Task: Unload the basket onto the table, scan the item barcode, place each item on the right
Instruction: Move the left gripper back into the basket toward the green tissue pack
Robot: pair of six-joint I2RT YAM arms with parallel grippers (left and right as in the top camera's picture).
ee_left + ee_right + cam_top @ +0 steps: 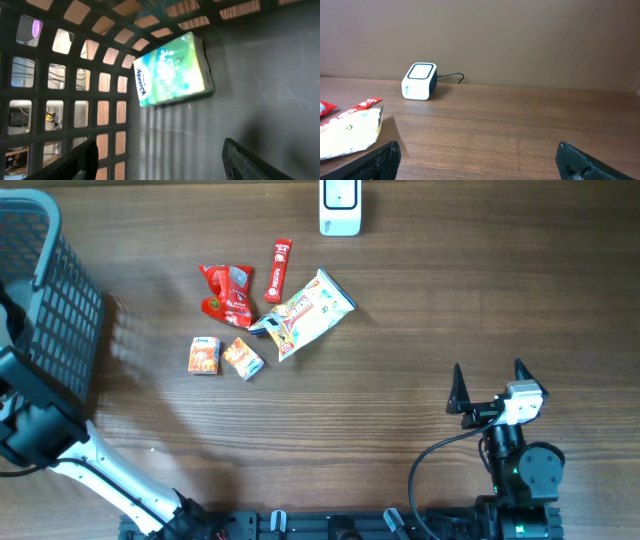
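My left gripper (160,146) is down inside the basket (60,300), which stands far to the left of the scanner (340,207). Its jaws are spread with nothing between them. Just ahead of them lies a green tissue pack (172,70), flat on the basket floor against the grid wall. I judge that the pack is there still to be picked out, the basket being the place goods are taken from. The word "Kleenex" runs down its white end; I see no barcode on the face turned to me.

The rest are on the table (420,310), in front of the scanner and a little to its left. They are a red stick (279,270), a red packet (228,295), a white bag (305,315) and two orange boxes (204,355). They lie in a loose group, near enough for either arm to lift one to the scanner window. Their print is too small for me to read.

My right gripper (488,370) hangs well in front of the scanner and to its right. Its jaws are wide apart and hold nothing, and it points level at the back wall, to the right of the scanner. I take that as a ready stance. The scanner's front shows a small mark that I cannot make out, and a cable (451,76) leaves its back.
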